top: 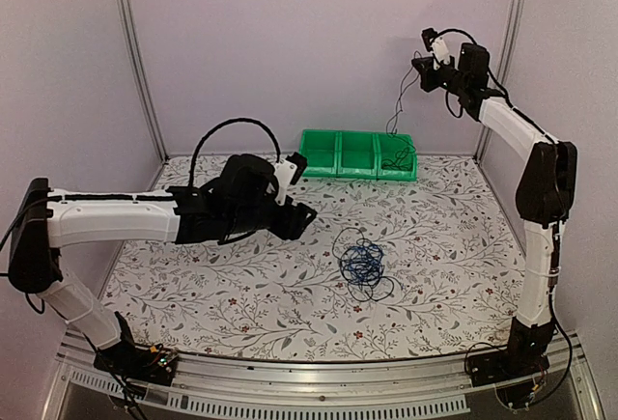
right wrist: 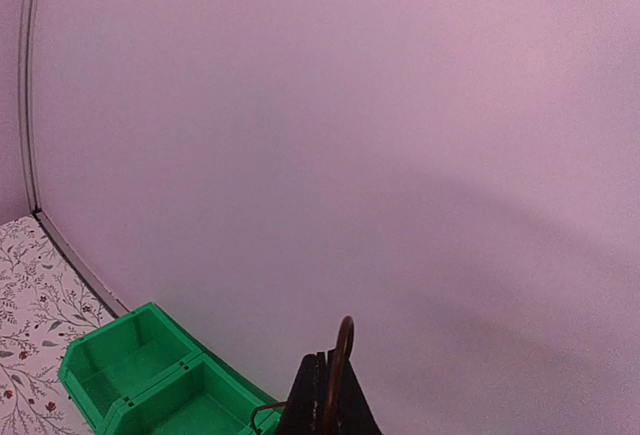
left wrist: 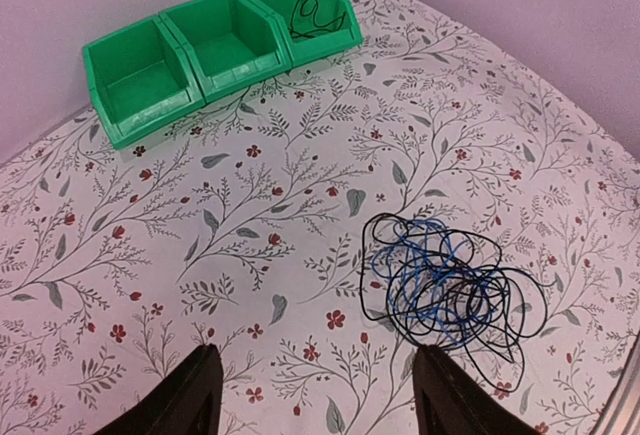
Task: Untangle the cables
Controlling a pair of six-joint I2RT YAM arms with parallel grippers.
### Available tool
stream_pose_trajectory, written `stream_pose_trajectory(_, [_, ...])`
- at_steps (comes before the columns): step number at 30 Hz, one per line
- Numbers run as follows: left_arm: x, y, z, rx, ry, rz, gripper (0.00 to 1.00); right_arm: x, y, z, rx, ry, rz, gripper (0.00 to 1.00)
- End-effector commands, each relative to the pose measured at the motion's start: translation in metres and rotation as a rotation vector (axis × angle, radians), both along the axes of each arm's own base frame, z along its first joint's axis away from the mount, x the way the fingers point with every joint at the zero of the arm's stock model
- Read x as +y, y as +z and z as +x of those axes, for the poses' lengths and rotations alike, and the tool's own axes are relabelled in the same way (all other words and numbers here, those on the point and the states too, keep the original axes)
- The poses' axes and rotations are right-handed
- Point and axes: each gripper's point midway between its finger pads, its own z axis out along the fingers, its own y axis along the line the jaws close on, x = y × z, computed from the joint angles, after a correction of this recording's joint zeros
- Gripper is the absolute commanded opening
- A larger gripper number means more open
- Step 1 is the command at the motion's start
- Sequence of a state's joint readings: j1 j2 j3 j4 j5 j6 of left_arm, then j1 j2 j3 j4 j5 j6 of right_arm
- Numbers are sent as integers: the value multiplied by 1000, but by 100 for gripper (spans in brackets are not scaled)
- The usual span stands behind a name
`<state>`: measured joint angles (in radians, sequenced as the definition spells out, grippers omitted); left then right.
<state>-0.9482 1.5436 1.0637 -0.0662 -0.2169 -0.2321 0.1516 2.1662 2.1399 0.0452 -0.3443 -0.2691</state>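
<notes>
1 black cable (left wrist: 295,17) dangles from the pinched-shut right hand (top: 423,65) into the bin (top: 333,174); next, the wide-spread left hand (left wrist: 320,405) should pluck another from the tangle (left wrist: 440,280).

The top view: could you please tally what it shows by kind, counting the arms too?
Green bins: 3
Arms: 2
Cable tangle: 1
Lifted cable, hanging from the right fingers into the right-hand bin: 1
Total: 7
</notes>
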Motion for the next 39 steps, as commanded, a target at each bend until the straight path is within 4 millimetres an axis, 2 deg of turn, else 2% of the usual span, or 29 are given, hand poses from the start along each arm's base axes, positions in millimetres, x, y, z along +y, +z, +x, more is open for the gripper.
stream_pose_trajectory(1, [-4, 8, 8, -17, -9, -13, 68, -1, 48, -18, -97, -2, 27, 0])
stream_pose_trajectory(8, [-3, 7, 10, -13, -7, -15, 68, -4, 85, -31, -194, -4, 51, 0])
stream_pose_trajectory(10, [-3, 5, 10, -11, -8, -15, 68, -4, 87, -31, -197, -4, 56, 0])
stream_pose_trajectory(39, [4, -4, 12, 26, 3, 10, 68, -7, -2, 6, -28, -58, 24, 0])
